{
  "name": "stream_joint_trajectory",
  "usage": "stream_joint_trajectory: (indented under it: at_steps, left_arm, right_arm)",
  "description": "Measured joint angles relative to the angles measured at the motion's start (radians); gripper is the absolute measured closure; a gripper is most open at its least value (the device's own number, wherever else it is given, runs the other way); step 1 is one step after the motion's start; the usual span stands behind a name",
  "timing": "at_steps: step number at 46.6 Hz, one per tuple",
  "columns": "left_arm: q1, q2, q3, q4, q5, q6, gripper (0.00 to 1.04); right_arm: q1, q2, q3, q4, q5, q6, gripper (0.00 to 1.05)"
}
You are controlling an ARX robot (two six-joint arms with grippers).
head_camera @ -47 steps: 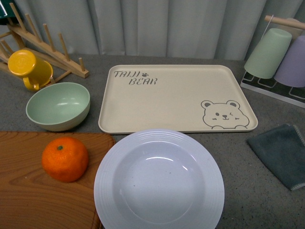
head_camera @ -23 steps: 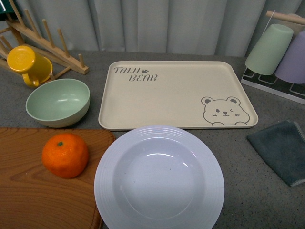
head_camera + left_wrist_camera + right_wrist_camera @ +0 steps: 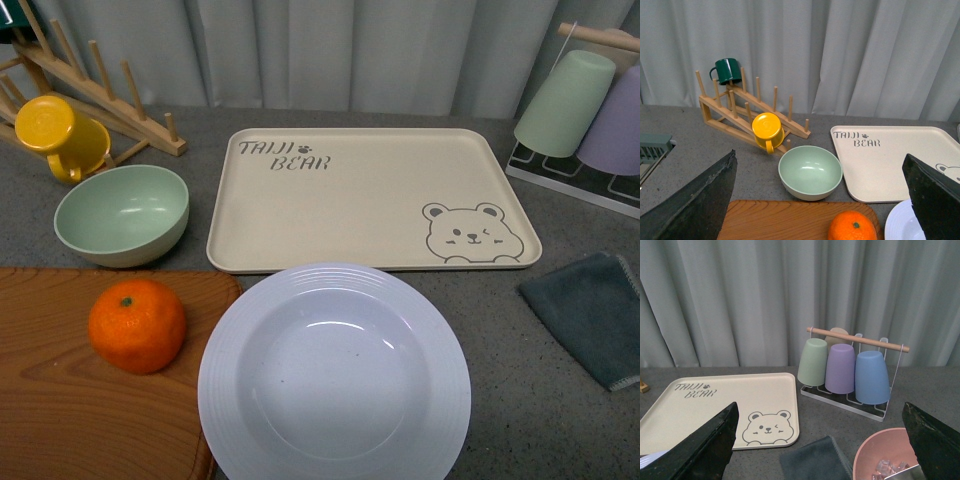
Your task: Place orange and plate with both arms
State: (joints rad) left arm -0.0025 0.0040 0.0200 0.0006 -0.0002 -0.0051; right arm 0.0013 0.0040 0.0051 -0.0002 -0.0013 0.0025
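The orange (image 3: pixel 137 325) sits on a wooden board (image 3: pixel 60 400) at the front left; it also shows in the left wrist view (image 3: pixel 852 226). The white ridged plate (image 3: pixel 334 375) lies at the front centre, just right of the board; its edge shows in the left wrist view (image 3: pixel 897 226). Neither arm shows in the front view. My left gripper (image 3: pixel 822 200) is open and empty, high above the board, with the orange between its fingers in view. My right gripper (image 3: pixel 820 440) is open and empty, above the table's right side.
A beige bear-print tray (image 3: pixel 370 200) lies behind the plate. A pale green bowl (image 3: pixel 122 215), yellow mug (image 3: pixel 55 140) and wooden rack (image 3: pixel 90 90) stand at the left. A cup rack (image 3: pixel 847 370), grey cloth (image 3: pixel 590 315) and pink bowl (image 3: pixel 885 455) are at the right.
The front view shifted slightly a second ago, then held still. Orange, plate and tray have not moved on the table.
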Motion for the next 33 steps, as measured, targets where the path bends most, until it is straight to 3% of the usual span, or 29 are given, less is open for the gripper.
stream_joint_trajectory:
  at_steps: [33]
  left_arm:
    - [0.000,0.000,0.000,0.000,0.000,0.000,0.06]
  right_arm:
    - [0.000,0.000,0.000,0.000,0.000,0.000,0.09]
